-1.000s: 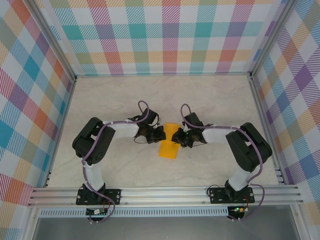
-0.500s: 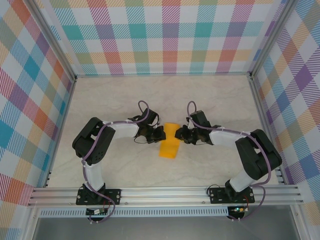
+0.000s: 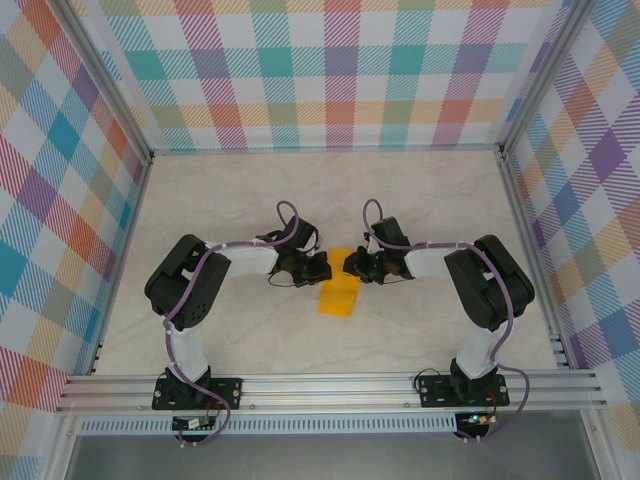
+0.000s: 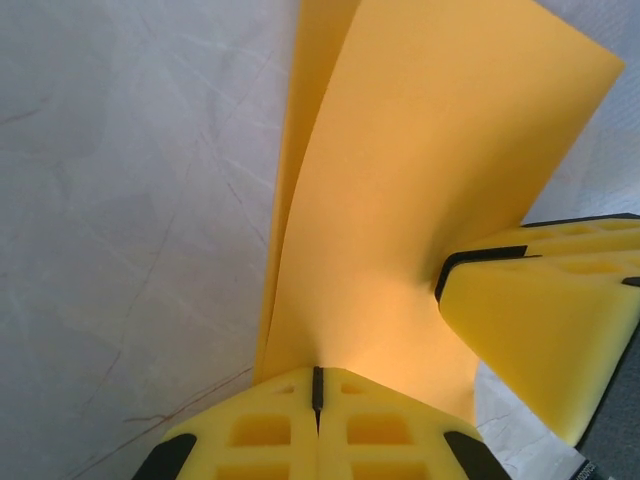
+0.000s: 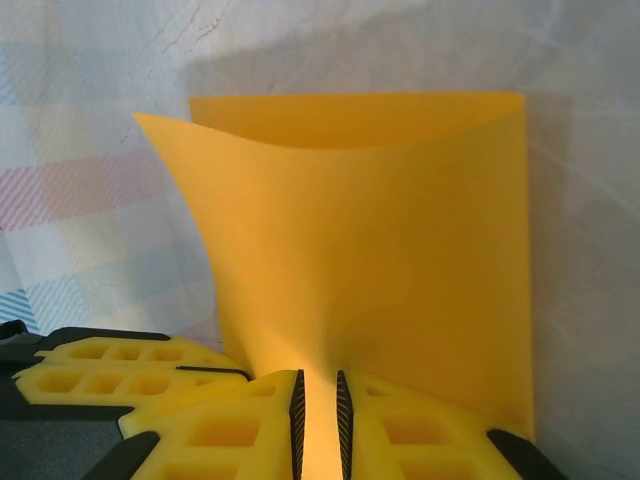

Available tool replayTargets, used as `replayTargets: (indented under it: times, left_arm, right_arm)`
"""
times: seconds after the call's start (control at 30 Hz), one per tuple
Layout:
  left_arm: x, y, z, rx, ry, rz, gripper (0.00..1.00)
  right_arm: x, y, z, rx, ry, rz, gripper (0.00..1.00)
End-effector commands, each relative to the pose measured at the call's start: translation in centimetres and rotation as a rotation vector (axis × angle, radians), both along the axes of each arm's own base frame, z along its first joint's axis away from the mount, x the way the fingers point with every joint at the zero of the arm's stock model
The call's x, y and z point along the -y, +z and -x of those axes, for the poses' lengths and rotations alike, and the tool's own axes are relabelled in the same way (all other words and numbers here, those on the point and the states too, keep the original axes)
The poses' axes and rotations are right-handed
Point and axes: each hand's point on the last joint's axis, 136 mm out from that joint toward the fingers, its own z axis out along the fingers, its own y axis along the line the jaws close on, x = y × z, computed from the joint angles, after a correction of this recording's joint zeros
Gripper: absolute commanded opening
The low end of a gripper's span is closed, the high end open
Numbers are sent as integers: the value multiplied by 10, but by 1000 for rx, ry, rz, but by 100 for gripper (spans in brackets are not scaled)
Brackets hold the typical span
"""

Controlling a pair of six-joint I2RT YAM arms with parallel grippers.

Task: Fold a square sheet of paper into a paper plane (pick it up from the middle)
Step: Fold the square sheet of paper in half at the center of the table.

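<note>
The square sheet of paper (image 3: 339, 292) is orange-yellow and folded over into a narrow rectangle at the middle of the table, its far end lifted. My left gripper (image 3: 323, 268) is shut on the sheet's left edge; in the left wrist view the sheet (image 4: 420, 190) rises from the closed pads (image 4: 317, 378). My right gripper (image 3: 352, 268) faces it from the right. Its jaws (image 5: 318, 400) stand a narrow gap apart, with the curled sheet (image 5: 370, 240) running between them. The two grippers' fingers almost touch.
The marble-patterned table (image 3: 240, 200) is walled by plaid panels on three sides. An aluminium rail (image 3: 330, 388) with both arm bases runs along the near edge. The right gripper's finger (image 4: 545, 330) shows in the left wrist view.
The right arm swung its elbow out to the right and back, and its gripper has returned to the sheet's right edge. The left arm and the sheet stayed put.
</note>
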Motion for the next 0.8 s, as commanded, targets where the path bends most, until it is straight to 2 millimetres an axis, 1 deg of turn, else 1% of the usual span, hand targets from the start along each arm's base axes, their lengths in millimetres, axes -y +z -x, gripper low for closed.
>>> replayTargets:
  times: [0.0,0.07,0.13,0.2,0.3,0.4,0.43,0.5,0.57,0.63,0.77]
  left_arm:
    - [-64,-64,42,-168,35,-320,0]
    - [-67,-67,44,-173,36,-330,0]
    - [-68,-68,46,-176,35,-334,0]
    - [-68,-68,47,-174,34,-331,0]
    - [-68,-67,46,-170,31,-329,0]
    - [-66,-66,45,-168,29,-319,0]
    - [-65,-66,45,-167,29,-318,0]
    - [-65,-66,45,-165,29,-314,0]
    - [-64,-66,44,-166,30,-313,0]
    - [-64,-66,44,-167,32,-314,0]
    - [-66,-68,45,-177,48,-321,0]
  right_arm:
    - [35,-20,-8,14,-77,87,20]
    - [45,-20,-14,20,-107,95,20]
    - [51,-15,-22,33,-128,102,20]
    - [54,-8,-31,57,-142,114,20]
    - [53,9,-41,95,-149,117,20]
    - [42,38,-42,157,-123,76,20]
    - [37,46,-39,176,-107,68,20]
    - [26,56,-31,191,-75,53,21]
    - [14,56,-24,177,-40,40,21]
    - [0,50,-20,135,0,22,21]
    - [-17,38,-23,76,45,13,21]
